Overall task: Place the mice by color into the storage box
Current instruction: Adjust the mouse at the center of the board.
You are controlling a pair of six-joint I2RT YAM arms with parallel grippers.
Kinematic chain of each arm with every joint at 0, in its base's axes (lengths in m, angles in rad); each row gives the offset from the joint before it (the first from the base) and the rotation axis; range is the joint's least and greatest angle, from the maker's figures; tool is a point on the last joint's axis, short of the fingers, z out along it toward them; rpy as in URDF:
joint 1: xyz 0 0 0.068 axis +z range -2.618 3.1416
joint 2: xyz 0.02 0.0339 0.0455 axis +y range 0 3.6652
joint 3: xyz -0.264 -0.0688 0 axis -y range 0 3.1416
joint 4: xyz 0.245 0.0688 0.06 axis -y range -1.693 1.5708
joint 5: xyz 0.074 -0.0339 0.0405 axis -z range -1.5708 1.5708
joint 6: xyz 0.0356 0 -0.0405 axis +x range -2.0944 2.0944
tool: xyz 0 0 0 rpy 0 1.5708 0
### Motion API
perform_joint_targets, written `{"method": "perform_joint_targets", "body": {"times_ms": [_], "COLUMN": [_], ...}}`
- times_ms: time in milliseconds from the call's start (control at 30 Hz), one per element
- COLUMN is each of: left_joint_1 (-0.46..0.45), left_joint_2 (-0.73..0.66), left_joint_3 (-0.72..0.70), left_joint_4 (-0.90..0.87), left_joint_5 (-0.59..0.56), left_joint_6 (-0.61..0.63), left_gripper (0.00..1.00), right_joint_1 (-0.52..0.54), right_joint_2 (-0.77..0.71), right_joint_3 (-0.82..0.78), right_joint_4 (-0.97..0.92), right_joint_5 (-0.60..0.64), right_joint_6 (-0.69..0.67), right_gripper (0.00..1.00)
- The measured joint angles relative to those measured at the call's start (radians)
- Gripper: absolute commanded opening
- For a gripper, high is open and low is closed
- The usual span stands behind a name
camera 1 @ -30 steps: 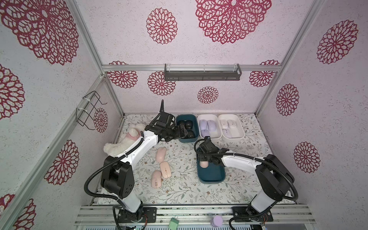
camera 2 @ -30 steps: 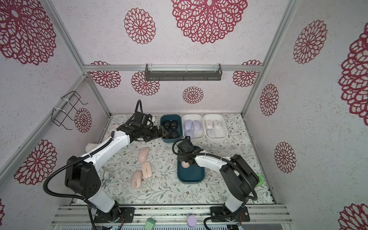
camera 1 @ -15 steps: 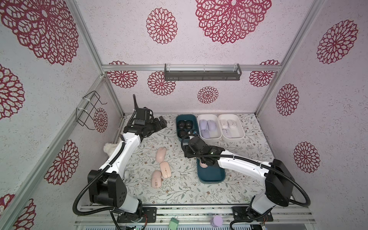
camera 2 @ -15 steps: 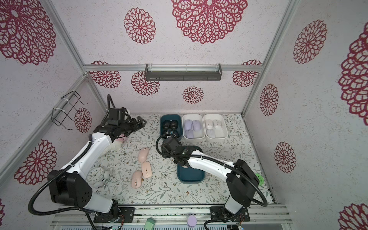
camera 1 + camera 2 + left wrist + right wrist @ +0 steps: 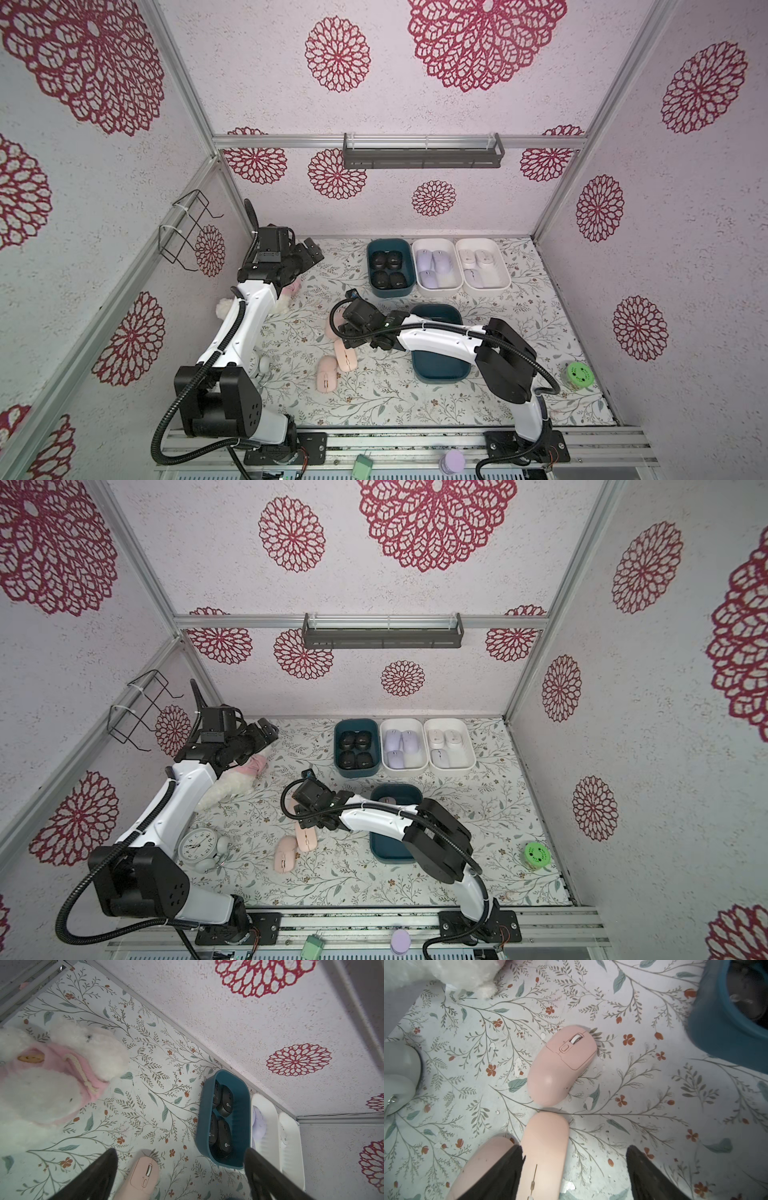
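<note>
While hovering with both jaws spread empty, judged mouse [image 5: 561, 1066] light, hard, probably slick; wanted flank grip.

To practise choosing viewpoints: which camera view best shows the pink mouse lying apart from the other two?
Right wrist view: the pink mouse lies whole, wheel and button clear. The left wrist view crops it; in both top views the right arm hides part of it.

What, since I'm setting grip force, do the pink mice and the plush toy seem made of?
Pink mice: likely hard moulded plastic with a smooth satin finish, going by the soft highlight and crisp button seams. Plush toy: probably soft synthetic fur, with a fuzzy white pile and a pink fleecy garment.
</note>
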Motion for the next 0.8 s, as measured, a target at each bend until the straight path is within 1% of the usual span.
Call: {"method": "perform_joint_targets", "body": {"times_ms": [100, 333, 500, 700, 800], "left_joint_1": [0.005, 0.012, 0.012, 0.012, 0.012], "left_joint_2": [0.0, 0.0, 0.0, 0.001, 0.002], "left_joint_3": [0.0, 0.0, -0.001, -0.009, -0.009], "left_joint_4": [0.003, 0.016, 0.017, 0.018, 0.019], "left_joint_5": [0.006, 0.027, 0.03, 0.031, 0.034], "left_joint_6": [-0.004, -0.019, -0.022, -0.026, -0.027], "left_gripper": [0.97, 0.97, 0.97, 0.97, 0.97], "right_joint_1": [0.0, 0.0, 0.0, 0.0, 0.0], "right_joint_2": [0.039, 0.14, 0.177, 0.235, 0.245], "right_joint_3": [0.036, 0.148, 0.17, 0.262, 0.275], "right_joint_4": [-0.014, -0.061, -0.083, -0.098, -0.09], "right_joint_5": [-0.002, 0.043, 0.057, 0.068, 0.069], "right_joint_6": [0.006, 0.006, 0.005, 0.005, 0.004], "right_gripper": [0.85, 0.87, 0.89, 0.92, 0.93]}}
